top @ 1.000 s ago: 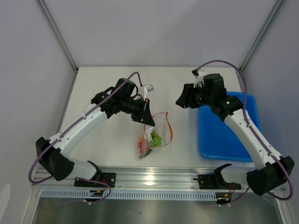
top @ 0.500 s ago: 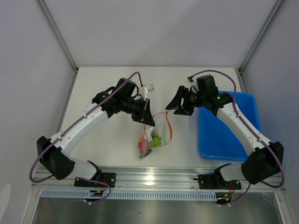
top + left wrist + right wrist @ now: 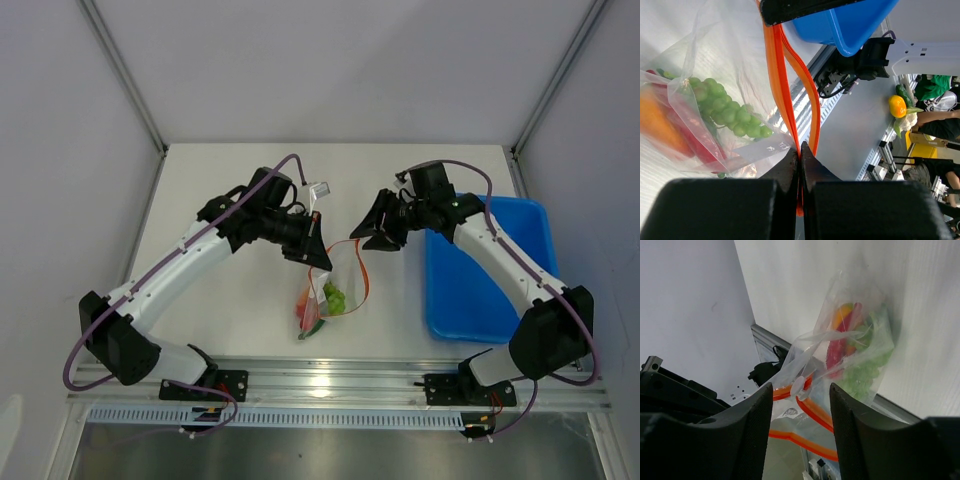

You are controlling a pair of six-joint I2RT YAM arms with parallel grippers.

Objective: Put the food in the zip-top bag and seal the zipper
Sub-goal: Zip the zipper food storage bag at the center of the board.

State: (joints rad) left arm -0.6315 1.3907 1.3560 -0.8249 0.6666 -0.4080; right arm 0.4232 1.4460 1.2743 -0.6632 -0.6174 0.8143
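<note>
Left fingers (image 3: 785,172): one pair, pinched tight on the zipper (image 3: 777,85), the single orange-red strip at the mouth of the one clear bag (image 3: 335,290). Right fingers (image 3: 752,425): one pair, spread apart and holding nothing, near the bag's mouth, which gapes. Bag contents, lying on the counter (image 3: 230,300) between the arms: one bunch of grapes (image 3: 725,112), one carrot (image 3: 657,125), one red pepper (image 3: 840,347); one blue tray (image 3: 500,300) to its right.
</note>
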